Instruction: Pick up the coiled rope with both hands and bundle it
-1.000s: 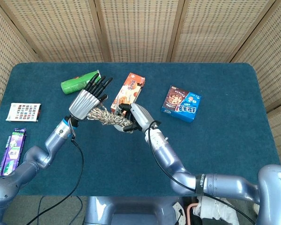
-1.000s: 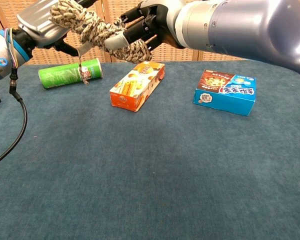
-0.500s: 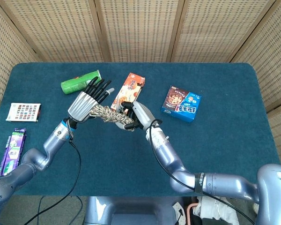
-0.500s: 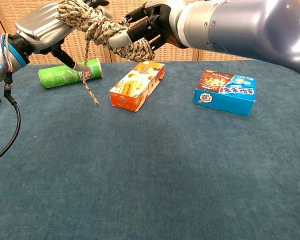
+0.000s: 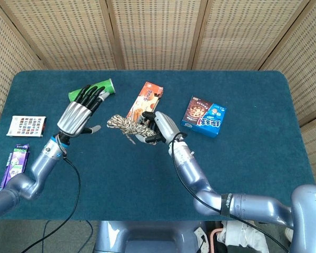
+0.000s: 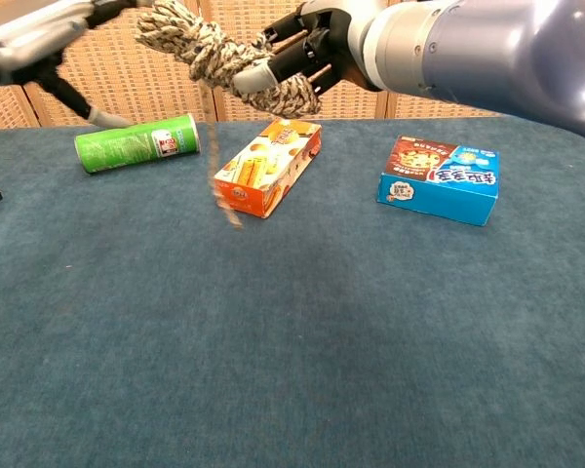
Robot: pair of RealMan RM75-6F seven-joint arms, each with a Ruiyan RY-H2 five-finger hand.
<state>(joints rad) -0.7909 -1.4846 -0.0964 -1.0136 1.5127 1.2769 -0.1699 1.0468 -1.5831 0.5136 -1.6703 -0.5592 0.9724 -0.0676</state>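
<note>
**Rope held aloft in my right hand, left hand free**

My left hand point(image 5: 78, 114) is raised above the table's left part, back of the palm toward the head camera, its dark fingers point(image 5: 90, 95) stretched out and spread toward the green can point(image 5: 91, 91). It holds nothing and sits apart from the rope. In the chest view only part of it, thumb included, shows at the upper left corner. Left of my left arm, a flat card of coloured squares point(image 5: 26, 126) and a purple packet point(image 5: 14, 167) lie near the table's left edge.

The coiled rope point(image 5: 126, 125) hangs in the air between my two hands, clear of the blue tablecloth point(image 5: 242, 158). My right hand point(image 5: 160, 129) clamps its right end, fingers curled around the bundle; the coil's left end juts free toward my left hand, and one loose strand point(image 6: 217, 180) dangles down in front of the orange box point(image 5: 145, 101).

Right of my right hand lies the blue snack box point(image 5: 204, 116), well apart from the rope. The near half of the table and its right side are open cloth.
</note>
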